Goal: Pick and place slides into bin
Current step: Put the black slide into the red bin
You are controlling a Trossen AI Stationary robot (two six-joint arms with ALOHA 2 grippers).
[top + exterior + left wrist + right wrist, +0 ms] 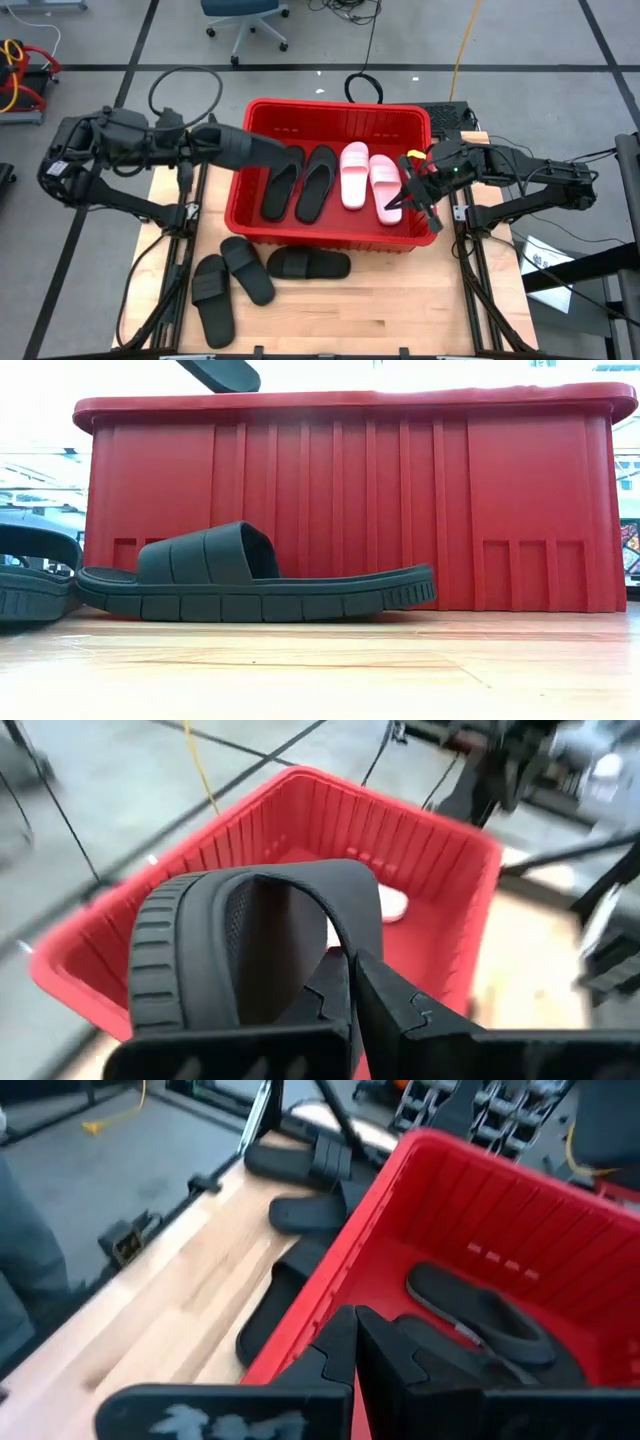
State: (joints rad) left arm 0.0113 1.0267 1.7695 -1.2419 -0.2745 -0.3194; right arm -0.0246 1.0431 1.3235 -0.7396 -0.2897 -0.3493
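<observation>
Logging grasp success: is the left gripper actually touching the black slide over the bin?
Touching. The left wrist view shows the left gripper shut on the strap of the black slide, held above the red bin.

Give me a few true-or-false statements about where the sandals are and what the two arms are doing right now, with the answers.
1. Two pink slides lie inside the red bin. True.
2. The left end effector is empty. False: it is shut on a black slide, held over the bin.
3. Three black slides lie on the wooden table outside the bin. True.
4. The bin holds no black slides. False: two black slides lie in it beside the pink ones.
5. The right end effector hangs over the bare table. False: it is at the bin's right side, shut, with nothing seen between its fingers.
</observation>
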